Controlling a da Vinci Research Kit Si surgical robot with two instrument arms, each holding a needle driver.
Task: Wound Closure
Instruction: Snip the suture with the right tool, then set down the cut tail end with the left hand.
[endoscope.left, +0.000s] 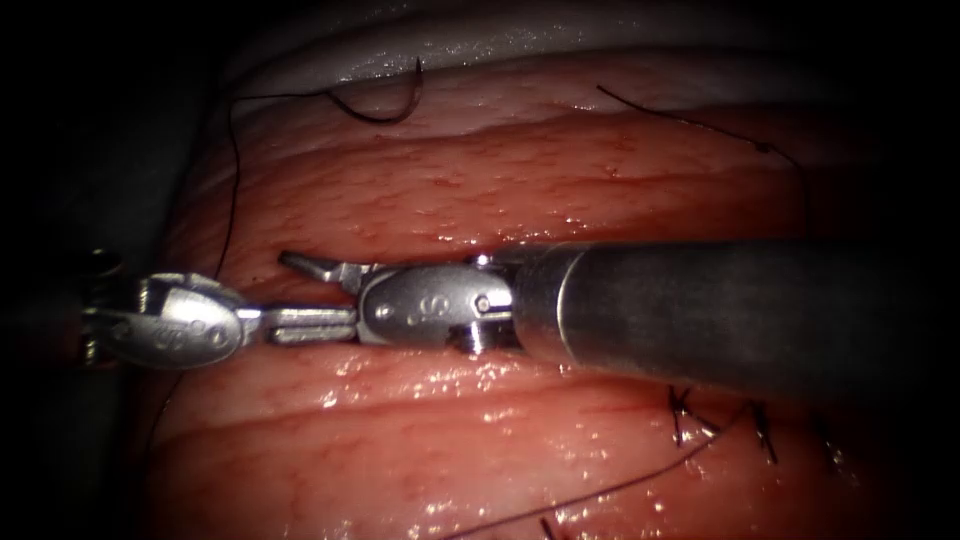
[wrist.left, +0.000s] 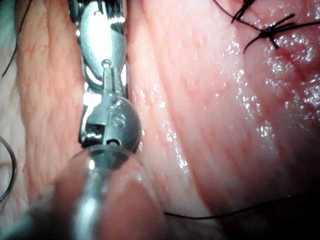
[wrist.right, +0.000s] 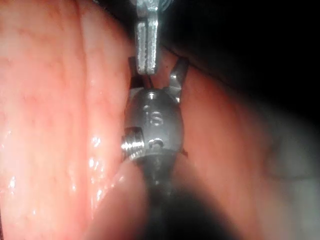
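We cannot make out the cut under the tools. The needle (endoscope.left: 400, 105) lies free on the tissue (endoscope.left: 500, 190), well above both tools. Right tool (endoscope.left: 318, 295) gapes wide, empty; left tool (endoscope.left: 305, 325) is closed, seemingly empty, between its jaws.

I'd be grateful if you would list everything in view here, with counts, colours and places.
Tissue: one piece, pink-red and wet, beneath both tools.
Needle: one, dark and curved, at the tissue's far edge; it seems to lie on the surface, and neither tool holds it.
Thread: dark strands, one trailing from the needle, others across the far right and near edge.
Stitches: at least three, dark, knotted, at near right.
Left tool: one, silver, jaws shut with nothing seen in them, reaching between the right tool's jaws.
Right tool: one, silver on a grey shaft, jaws open, empty.
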